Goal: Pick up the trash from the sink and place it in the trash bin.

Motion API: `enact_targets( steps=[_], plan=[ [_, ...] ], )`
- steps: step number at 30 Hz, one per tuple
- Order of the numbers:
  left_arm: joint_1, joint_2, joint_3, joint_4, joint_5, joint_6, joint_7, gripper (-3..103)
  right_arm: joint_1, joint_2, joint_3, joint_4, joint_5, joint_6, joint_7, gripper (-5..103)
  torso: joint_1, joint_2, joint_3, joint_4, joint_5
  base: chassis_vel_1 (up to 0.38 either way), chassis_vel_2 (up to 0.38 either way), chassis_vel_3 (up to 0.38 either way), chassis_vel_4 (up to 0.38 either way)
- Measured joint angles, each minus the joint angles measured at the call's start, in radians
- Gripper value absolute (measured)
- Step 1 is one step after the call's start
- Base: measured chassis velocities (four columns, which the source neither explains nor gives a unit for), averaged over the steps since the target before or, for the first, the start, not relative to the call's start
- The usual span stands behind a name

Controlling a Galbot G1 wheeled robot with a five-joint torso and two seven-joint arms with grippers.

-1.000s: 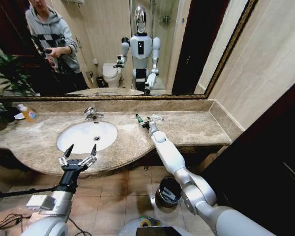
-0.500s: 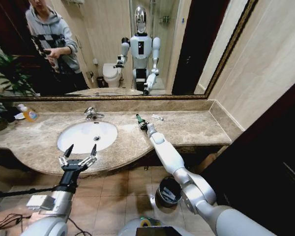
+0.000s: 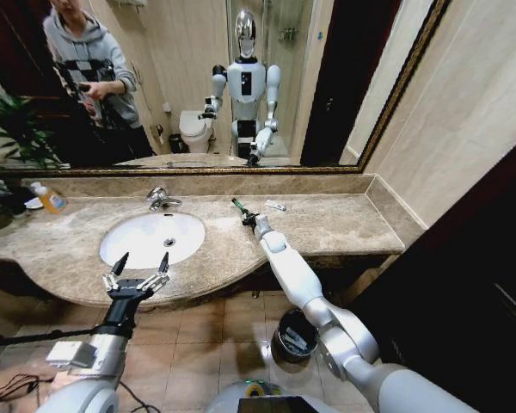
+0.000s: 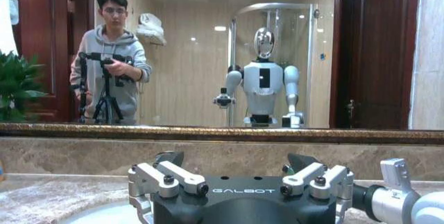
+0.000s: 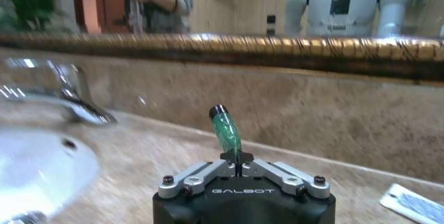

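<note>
Right pincer is closed tight on a green tube, lifted above the tabletop with the sink off to its left. A flat packet lies just beyond it. Left pincer hangs spread open near the sink's front edge.

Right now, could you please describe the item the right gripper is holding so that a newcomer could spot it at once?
Start at the beige stone counter, right of the white sink. There the right gripper pinches a slim green tube with a dark tip; unlike the flat white packet lying nearby, it is green and lifted.
</note>
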Motion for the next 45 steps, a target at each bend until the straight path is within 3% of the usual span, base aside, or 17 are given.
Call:
enact_targets(
  steps=[3, 9, 14, 22, 26, 30, 35, 45],
  plan=[
    [0.000, 0.000, 0.000, 0.000, 0.000, 0.000, 0.000, 100, -0.026, 0.000, -0.009, 0.062, 0.028, -0.010, 0.006, 0, 0.000, 0.000, 0.000, 0.0000, 0.0001, 0.000, 0.000, 0.000, 0.000],
    [0.000, 0.000, 0.000, 0.000, 0.000, 0.000, 0.000, 100, -0.134, -0.109, 0.011, 0.264, 0.074, -0.007, 0.019, 0, 0.000, 0.000, 0.000, 0.0000, 0.0003, 0.000, 0.000, 0.000, 0.000],
    [0.000, 0.000, 0.000, 0.000, 0.000, 0.000, 0.000, 100, -0.311, -0.245, 0.114, 0.453, 0.112, -0.016, 0.033, 0, 0.000, 0.000, 0.000, -0.0001, 0.0007, 0.000, 0.000, 0.000, 0.000],
    [0.000, 0.000, 0.000, 0.000, 0.000, 0.000, 0.000, 100, -0.620, -0.350, 0.280, 0.718, 0.137, -0.019, 0.058, 0, 0.000, 0.000, 0.000, -0.0004, 0.0001, 0.000, 0.000, 0.000, 0.000],
    [0.000, 0.000, 0.000, 0.000, 0.000, 0.000, 0.000, 100, -0.741, -0.340, 0.339, 0.796, 0.116, -0.002, 0.060, 0, 0.000, 0.000, 0.000, 0.0002, 0.0003, 0.000, 0.000, 0.000, 0.000],
    [0.000, 0.000, 0.000, 0.000, 0.000, 0.000, 0.000, 100, -0.948, -0.281, 0.422, 0.889, 0.052, 0.052, 0.056, 0, 0.000, 0.000, 0.000, -0.0004, 0.0002, 0.000, 0.000, 0.000, 0.000],
    [0.000, 0.000, 0.000, 0.000, 0.000, 0.000, 0.000, 100, -0.997, -0.271, 0.414, 0.900, 0.029, 0.077, 0.046, 0, 0.000, 0.000, 0.000, 0.0003, 0.0003, 0.000, 0.000, 0.000, 0.000],
    [0.000, 0.000, 0.000, 0.000, 0.000, 0.000, 0.000, 100, -1.199, -0.166, 0.448, 0.903, -0.051, 0.212, 0.029, 0, 0.000, 0.000, 0.000, 0.0000, 0.0001, 0.000, 0.000, 0.000, 0.000]
  ],
)
